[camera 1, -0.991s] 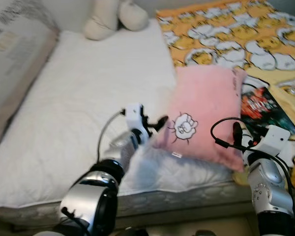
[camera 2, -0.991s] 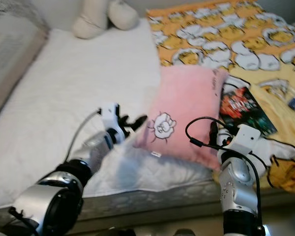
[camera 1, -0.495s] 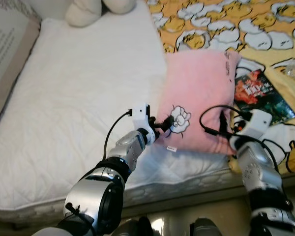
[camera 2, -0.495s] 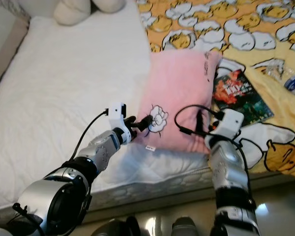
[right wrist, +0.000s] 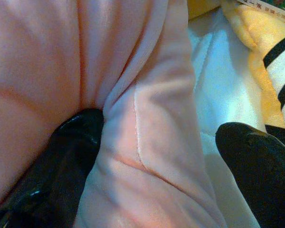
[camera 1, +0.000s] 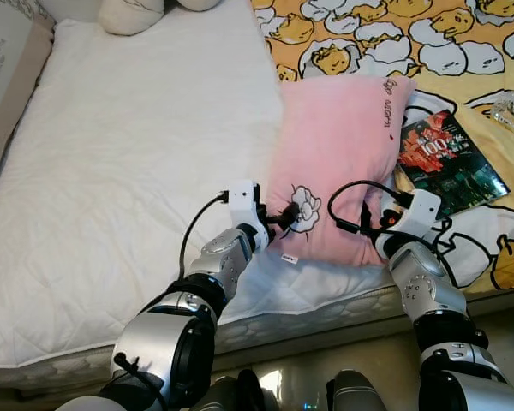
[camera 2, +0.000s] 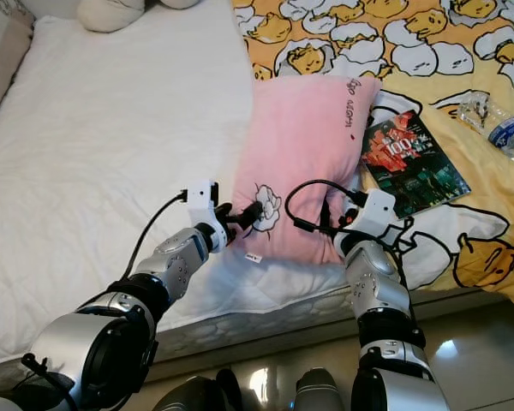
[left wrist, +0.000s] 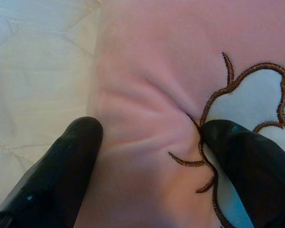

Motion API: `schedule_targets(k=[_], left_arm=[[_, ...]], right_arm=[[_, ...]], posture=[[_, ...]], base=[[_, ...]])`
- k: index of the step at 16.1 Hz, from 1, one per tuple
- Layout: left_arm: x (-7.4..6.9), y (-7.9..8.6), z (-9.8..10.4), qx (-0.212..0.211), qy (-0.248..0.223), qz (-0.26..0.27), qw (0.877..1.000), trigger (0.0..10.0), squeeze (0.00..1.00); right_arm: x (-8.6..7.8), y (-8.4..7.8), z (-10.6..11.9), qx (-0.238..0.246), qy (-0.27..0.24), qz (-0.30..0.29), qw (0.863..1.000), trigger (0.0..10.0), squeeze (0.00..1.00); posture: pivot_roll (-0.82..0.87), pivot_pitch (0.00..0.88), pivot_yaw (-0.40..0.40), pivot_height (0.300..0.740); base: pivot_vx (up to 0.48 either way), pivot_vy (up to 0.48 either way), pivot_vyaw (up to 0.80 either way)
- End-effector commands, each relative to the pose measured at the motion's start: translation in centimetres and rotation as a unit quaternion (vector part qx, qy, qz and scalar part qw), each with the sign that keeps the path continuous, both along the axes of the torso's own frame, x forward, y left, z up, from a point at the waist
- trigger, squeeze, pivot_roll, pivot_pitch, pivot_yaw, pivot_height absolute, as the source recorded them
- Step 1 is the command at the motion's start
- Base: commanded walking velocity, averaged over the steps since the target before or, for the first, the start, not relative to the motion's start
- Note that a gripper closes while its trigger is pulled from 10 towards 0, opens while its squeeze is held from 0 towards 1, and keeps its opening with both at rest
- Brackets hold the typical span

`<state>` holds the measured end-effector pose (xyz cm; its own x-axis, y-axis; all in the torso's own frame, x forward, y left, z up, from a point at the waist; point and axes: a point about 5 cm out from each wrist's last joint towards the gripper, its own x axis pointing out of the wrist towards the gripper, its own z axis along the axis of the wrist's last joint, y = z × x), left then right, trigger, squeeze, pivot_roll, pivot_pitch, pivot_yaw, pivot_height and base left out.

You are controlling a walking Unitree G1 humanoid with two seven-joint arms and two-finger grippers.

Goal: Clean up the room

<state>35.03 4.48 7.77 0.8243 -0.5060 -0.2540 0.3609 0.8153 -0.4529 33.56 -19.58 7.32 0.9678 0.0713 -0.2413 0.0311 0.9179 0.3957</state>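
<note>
At nine o'clock of the scene, a white quilted mattress [camera 1: 128,163], with a beige patterned headboard cushion [camera 1: 4,68] along its far left edge and a cream plush toy [camera 1: 133,13] up at eleven o'clock. Just left of centre, the left gripper [camera 1: 277,217] reaching from seven o'clock toward the pink pillow [camera 1: 343,145], black fingers [left wrist: 61,166] spread apart and pressed into the plush by the embroidered white cartoon patch [camera 1: 303,205], fabric bunched between them but not clamped. At the centre, that pillow lying flat on the bed, long axis running from six to twelve o'clock, its near left corner on the mattress, its far end against the yellow cartoon-print blanket [camera 1: 463,51]; small white tag [camera 1: 289,258] poking out at the near edge. Right of centre, the right gripper [camera 1: 379,224] at the pillow's near right corner, fingers [right wrist: 61,156] wide apart, one dug into a fold of the pink fabric, the other lying off the pillow over white cloth; not closed on anything. At three o'clock, a dark glossy book [camera 1: 450,163] with white lettering resting on the blanket, just beside the pillow's right edge. Farther right still, at two o'clock, a clear plastic bottle [camera 2: 497,128] with a blue label on the yellow blanket, well apart from the pillow.
</note>
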Motion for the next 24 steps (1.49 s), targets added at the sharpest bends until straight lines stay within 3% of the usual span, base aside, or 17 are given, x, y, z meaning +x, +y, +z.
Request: schedule_targets(k=[1,2,4,5,8,12,15,17,20,22,24], left_arm=[[0.1,-0.3,0.3,0.005,-0.003,-0.007,1.000,10.0,0.00],[0.4,0.0,0.7,0.002,-0.014,-0.003,1.000,10.0,0.00],[0.4,0.7,0.3,-0.002,-0.006,0.001,1.000,10.0,0.00],[0.0,1.0,-0.3,-0.024,0.011,0.004,1.000,0.0,0.00],[-0.7,0.4,-1.1,-0.043,0.027,-0.018,0.999,0.0,0.00],[-1.1,-0.9,-0.8,-0.145,0.046,-0.020,0.988,0.0,0.00],[-1.2,-0.9,-0.8,-0.179,0.048,-0.023,0.982,0.0,0.00],[-1.0,-0.2,-0.7,-0.177,0.043,-0.012,0.983,0.0,0.00],[0.2,2.1,0.7,-0.180,-0.006,-0.007,0.984,0.0,0.00],[0.2,2.1,0.8,-0.193,-0.003,-0.014,0.981,0.0,0.00],[-1.0,0.4,-0.3,-0.208,0.037,-0.065,0.975,0.0,0.00]], right_arm=[[-0.1,1.8,-1.0,0.007,0.022,0.031,0.999,3.4,0.00],[-0.2,1.8,-1.3,0.008,0.025,0.035,0.999,0.0,0.00],[-0.3,2.2,-1.7,0.007,0.033,0.044,0.998,0.0,0.00],[-0.3,2.6,-1.7,0.011,0.033,0.051,0.998,0.0,0.00],[-0.1,3.1,-1.4,0.020,0.025,0.066,0.997,0.0,0.00],[0.0,3.6,-0.6,0.034,0.004,0.092,0.995,0.0,0.00],[-0.2,4.1,-0.3,0.056,-0.002,0.111,0.992,0.0,0.00],[-0.2,3.9,-0.1,0.056,-0.005,0.114,0.992,0.0,0.00],[-0.6,3.2,-0.3,0.048,-0.004,0.113,0.992,0.0,0.00],[-0.6,3.3,-0.2,0.051,-0.004,0.116,0.992,0.0,0.00],[-0.7,3.3,-0.1,0.050,-0.004,0.119,0.992,0.0,0.00]], posture=[[-0.27,0.189,0.200,0.740],[-0.27,0.187,0.199,0.740],[-0.26,0.180,0.197,0.740],[-0.26,0.175,0.195,0.740],[-0.26,0.164,0.189,0.740],[-0.27,0.157,0.185,0.740],[-0.27,0.147,0.185,0.740],[-0.26,0.147,0.185,0.740],[-0.25,0.141,0.186,0.740],[-0.25,0.138,0.183,0.740],[-0.26,0.142,0.181,0.740]], base=[[0.000,0.000,0.00],[0.000,0.000,0.00],[0.000,0.000,0.00],[0.000,0.000,0.00],[0.000,0.000,0.00],[0.000,0.000,0.00],[0.000,0.000,0.00],[0.000,0.000,0.00],[0.000,0.000,0.00],[0.000,0.000,0.00],[0.000,0.000,0.00]])
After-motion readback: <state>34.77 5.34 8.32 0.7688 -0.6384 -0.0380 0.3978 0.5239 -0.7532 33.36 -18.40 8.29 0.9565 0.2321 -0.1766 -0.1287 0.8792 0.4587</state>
